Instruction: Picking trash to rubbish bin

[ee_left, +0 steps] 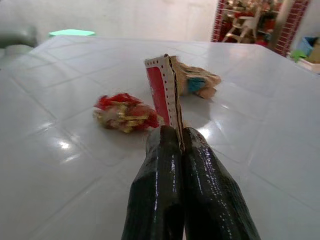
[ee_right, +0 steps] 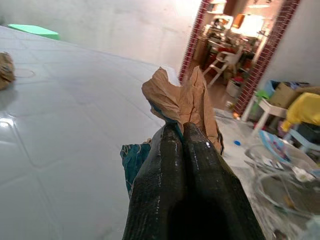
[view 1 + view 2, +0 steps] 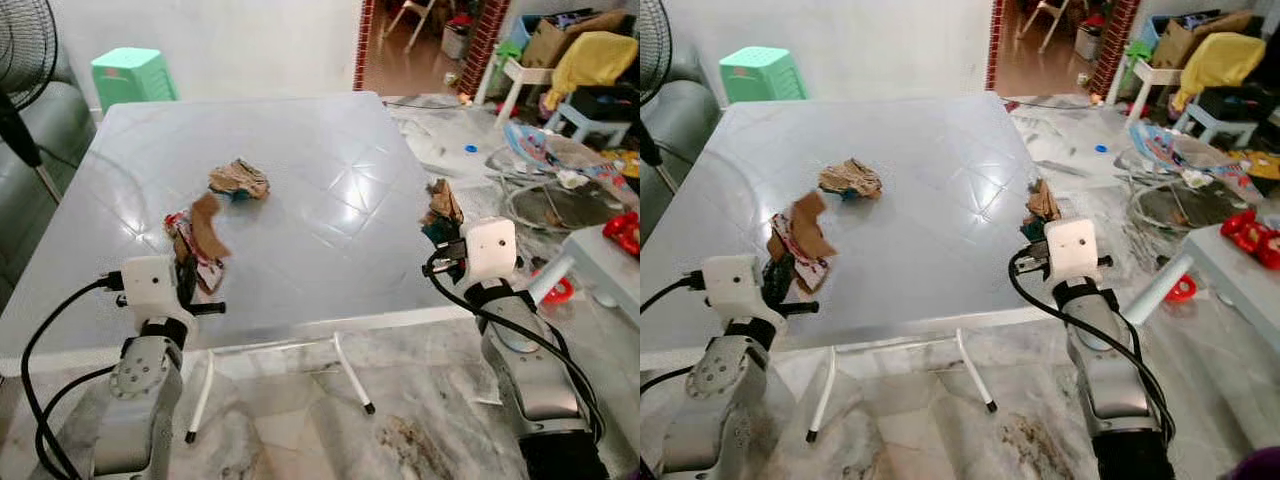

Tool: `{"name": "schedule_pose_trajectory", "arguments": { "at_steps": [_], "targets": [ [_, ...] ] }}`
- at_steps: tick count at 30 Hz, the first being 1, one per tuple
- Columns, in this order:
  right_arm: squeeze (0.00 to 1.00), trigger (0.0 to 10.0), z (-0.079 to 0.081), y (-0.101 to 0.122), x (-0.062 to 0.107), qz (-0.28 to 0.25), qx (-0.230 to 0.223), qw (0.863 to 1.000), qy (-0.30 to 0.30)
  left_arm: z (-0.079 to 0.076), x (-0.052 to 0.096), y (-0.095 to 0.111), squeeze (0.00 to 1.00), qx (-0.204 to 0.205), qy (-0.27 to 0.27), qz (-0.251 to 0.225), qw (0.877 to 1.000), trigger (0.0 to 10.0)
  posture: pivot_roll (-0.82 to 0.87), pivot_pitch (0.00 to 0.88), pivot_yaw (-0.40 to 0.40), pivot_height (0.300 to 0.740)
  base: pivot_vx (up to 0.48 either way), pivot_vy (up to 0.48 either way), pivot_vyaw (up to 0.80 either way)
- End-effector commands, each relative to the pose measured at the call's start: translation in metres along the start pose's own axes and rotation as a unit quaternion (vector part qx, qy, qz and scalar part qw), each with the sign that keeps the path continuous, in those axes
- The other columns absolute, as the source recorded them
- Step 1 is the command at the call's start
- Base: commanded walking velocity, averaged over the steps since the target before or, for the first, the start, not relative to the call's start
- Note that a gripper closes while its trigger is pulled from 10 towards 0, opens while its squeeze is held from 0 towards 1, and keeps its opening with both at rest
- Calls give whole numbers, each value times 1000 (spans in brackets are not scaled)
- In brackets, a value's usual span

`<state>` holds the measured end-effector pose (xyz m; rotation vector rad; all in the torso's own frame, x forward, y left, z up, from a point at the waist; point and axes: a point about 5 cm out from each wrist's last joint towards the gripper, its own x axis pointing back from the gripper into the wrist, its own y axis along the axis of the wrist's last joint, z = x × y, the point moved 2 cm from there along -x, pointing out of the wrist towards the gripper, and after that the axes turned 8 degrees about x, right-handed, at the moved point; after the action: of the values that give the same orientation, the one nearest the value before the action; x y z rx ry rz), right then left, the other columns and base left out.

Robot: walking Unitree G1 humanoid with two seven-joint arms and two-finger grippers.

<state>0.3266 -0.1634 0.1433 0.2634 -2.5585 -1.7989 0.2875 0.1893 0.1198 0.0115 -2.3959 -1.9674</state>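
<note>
Left wrist view: left gripper (image 1: 177,137) pinched tight on card (image 1: 164,91) above table (image 3: 300,250) | right gripper (image 2: 181,131) clamped on paper (image 2: 182,100) at table's edge | wad (image 3: 239,179) mid-table, wrapper (image 1: 122,112) near card: light, crushable, pinch a fold

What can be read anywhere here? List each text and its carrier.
No legible text.
Flat card shut in the left end effector: red with a dotted border, no readable print.
Brown paper shut in the right end effector: no readable print.
</note>
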Motion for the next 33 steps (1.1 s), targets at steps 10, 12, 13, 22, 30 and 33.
{"name": "schedule_pose_trajectory", "arguments": {
  "at_steps": [10,12,13,22,30,33],
  "targets": [
    [0,0,-4,-1,1,2,-1,1000,-8,-8,-1,0,0,4,-14,3,1000,0,-27,16,-10,740,0,352,0],
    [0,0,-4,-2,1,3,-1,1000,-8,-8,-1,0,0,3,-13,3,1000,0,-27,16,-10,740,0,0,0],
    [0,0,-4,-2,1,3,-1,1000,-8,-8,-1,1,0,4,-13,1,1000,0,-27,16,-10,740,0,0,0],
    [0,0,-6,-3,0,10,-4,1000,-12,-14,-3,6,0,6,-26,-13,1000,0,-32,16,-9,740,0,0,-503],
    [0,0,-6,-3,-1,9,-4,1000,-12,-15,-4,6,0,20,-28,-10,999,0,-33,15,-9,740,0,0,-800],
    [0,0,-6,-3,-1,9,-4,1000,-13,-15,-4,5,0,20,-29,-10,999,0,-34,16,-9,740,0,0,-800]
  ]
}}
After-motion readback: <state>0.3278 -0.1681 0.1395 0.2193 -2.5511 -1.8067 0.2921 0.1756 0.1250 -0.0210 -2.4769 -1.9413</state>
